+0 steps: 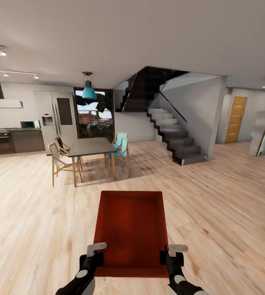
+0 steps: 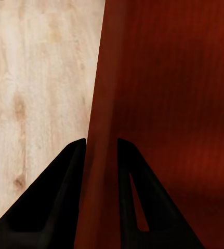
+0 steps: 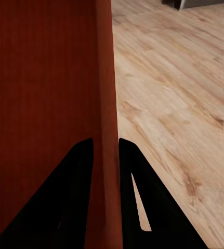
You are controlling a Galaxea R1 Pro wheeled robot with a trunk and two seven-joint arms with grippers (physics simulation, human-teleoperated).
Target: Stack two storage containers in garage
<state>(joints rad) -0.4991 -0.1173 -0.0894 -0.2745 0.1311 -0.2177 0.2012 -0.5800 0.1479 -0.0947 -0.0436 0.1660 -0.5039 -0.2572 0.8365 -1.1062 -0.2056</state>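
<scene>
the main risk from here, as i judge it, is the storage container [image 1: 130, 229] slipping or twisting out of the two thin pinches while the base rolls on: each grip holds only a narrow strip of wall, so a bump, a sharp turn or uneven motion of the two arms could tilt it or let one side drop. a second risk is clipping something on the way, since the dining table [image 1: 89, 146] and its chairs [image 1: 60, 157] stand ahead to the left and the staircase [image 1: 173, 135] ahead to the right, with the box sticking out in front of the robot.

going left to right: the left gripper [image 1: 94, 255] is clamped on the container's left wall near the near corner; in the left wrist view its two dark fingers [image 2: 49, 207] sit one on each side of the wall [image 2: 99, 155], closed against it, with wood-plank floor [image 2: 34, 78] on the outer side. the container hangs level between the arms, open side up, empty, above the floor and centred in front of the robot. the right gripper [image 1: 174, 256] pinches the right wall the same way; in the right wrist view its fingers [image 3: 60, 207] straddle the wall [image 3: 105, 129], shut on it.
</scene>
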